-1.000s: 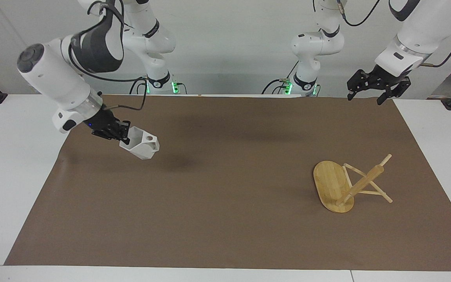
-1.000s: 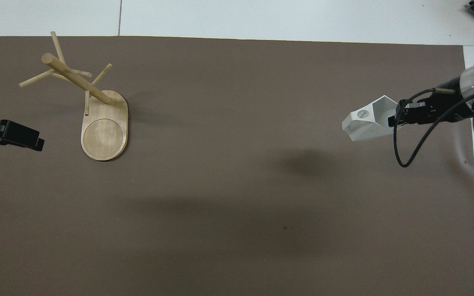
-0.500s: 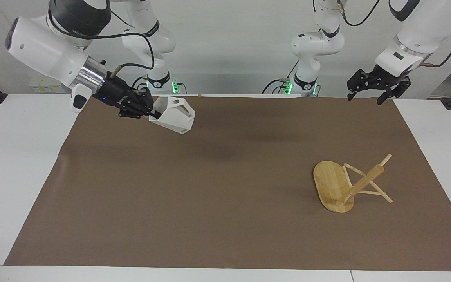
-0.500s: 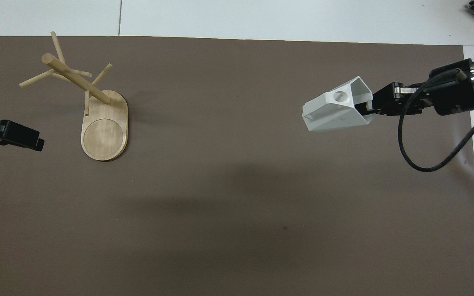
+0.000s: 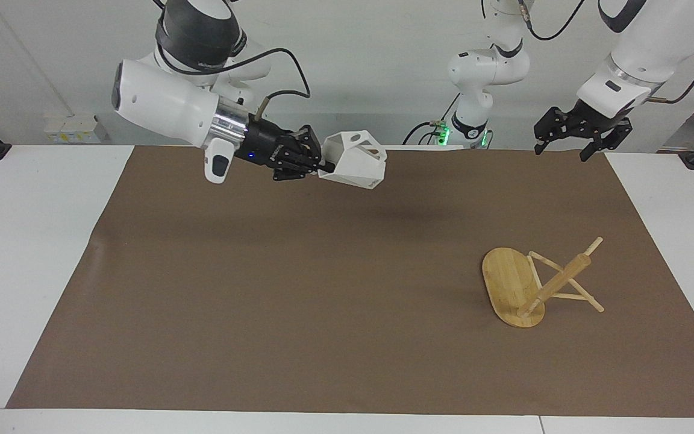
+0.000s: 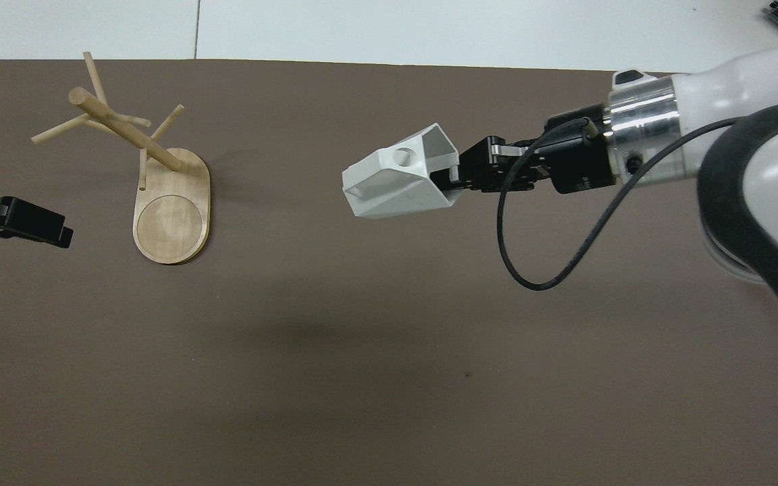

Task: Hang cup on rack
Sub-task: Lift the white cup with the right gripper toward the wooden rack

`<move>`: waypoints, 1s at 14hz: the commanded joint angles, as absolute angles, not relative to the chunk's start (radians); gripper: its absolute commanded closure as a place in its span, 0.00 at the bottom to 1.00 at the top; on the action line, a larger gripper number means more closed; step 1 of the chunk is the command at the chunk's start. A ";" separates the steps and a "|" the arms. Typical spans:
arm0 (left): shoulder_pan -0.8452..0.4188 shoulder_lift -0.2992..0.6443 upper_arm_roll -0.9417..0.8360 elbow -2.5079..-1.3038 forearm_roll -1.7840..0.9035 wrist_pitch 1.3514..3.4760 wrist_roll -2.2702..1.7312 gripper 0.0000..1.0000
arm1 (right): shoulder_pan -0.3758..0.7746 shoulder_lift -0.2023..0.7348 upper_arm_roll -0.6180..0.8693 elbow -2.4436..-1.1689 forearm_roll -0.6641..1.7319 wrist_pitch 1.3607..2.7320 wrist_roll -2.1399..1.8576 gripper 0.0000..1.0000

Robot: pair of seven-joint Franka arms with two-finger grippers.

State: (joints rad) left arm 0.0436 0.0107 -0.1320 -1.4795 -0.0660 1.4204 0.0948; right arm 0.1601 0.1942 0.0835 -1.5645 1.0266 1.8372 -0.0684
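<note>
In the facing view the right gripper (image 5: 321, 166) is raised over the middle of the brown mat (image 5: 299, 301), its fingers pinched on the rim of the cup (image 5: 354, 160); the cup hangs in the air, tipped on its side, its blocky handle with the round hole uppermost; the rack (image 5: 534, 286) stands on the mat toward the left arm's end of the tabletop (image 5: 28, 253), well apart from the cup, with nothing on its pegs; the left gripper (image 5: 564, 147) waits over the mat's edge next to the robots, at that same end, with its fingers spread and nothing between them.

In the overhead view the cup (image 6: 396, 177) shows its open mouth turned toward the right gripper (image 6: 453, 181), which is clamped on it; the rack (image 6: 166, 209) rests on its oval base, its post upright with pegs sticking out; the left gripper (image 6: 38, 228) shows only partly at the frame's edge, beside the rack and clear of it.
</note>
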 commanded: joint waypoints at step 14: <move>0.012 -0.107 -0.149 -1.752 -0.063 1.772 0.450 0.00 | 0.436 0.236 0.083 -1.617 1.170 2.155 0.025 1.00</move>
State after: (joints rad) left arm 0.0225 -0.0679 -0.1586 -1.6984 -0.0661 1.7342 0.5059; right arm 0.4416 0.2467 0.0798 -1.6033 1.1392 2.1575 0.0189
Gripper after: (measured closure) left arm 0.000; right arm 0.956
